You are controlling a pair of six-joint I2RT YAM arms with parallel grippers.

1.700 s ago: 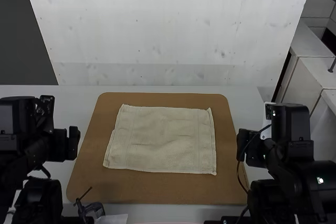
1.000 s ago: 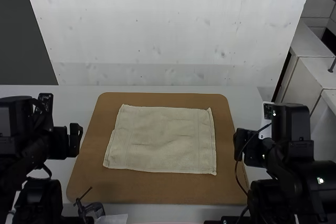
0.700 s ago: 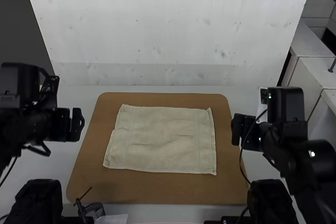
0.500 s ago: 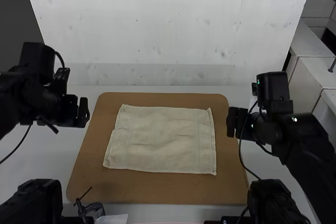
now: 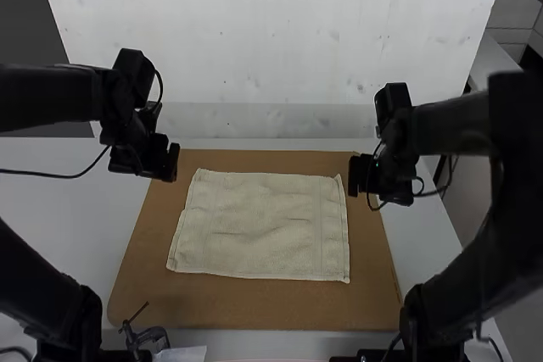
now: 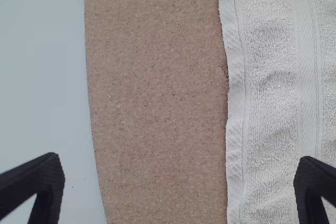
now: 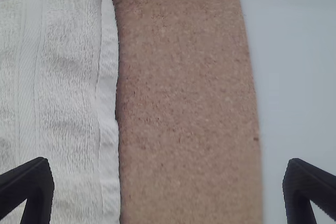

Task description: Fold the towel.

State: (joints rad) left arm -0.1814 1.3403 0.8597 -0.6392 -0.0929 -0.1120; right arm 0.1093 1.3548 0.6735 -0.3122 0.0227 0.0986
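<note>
Likely first risk: a missed grab. Could nip only air if closing too high over a thin, flat-lying towel [image 5: 261, 226], or jam into the brown board [image 5: 254, 304] if pressing too low. Could catch too little of the hem [image 6: 236, 129] with left gripper [image 6: 179, 163], straddling mostly bare board between hem and table [image 6: 42, 77]. Same worry for right gripper [image 7: 168, 166]. Could shove the hem into a bunch by sliding in sideways. Could skew the fold from unmatched grip points or uneven lift. Might press in creases from shallow ripples at mid-towel. Watch the far corner [image 5: 338, 179] at 2 o'clock, looks slightly kicked out, easy to pinch crooked.

Read both grippers as spread wide, with no cloth in either. Judge as pre-grasp, fold not begun.

Using the high view as dial, 12 away from the arm bases: see towel laid out flat on the board. Put it at 4 o'clock from left gripper, near, and at 8 o'clock from right gripper, also near. In the left wrist view, see one finger [image 6: 46, 182] over table, the other over towel. Would shift each toward the hem before closing.
</note>
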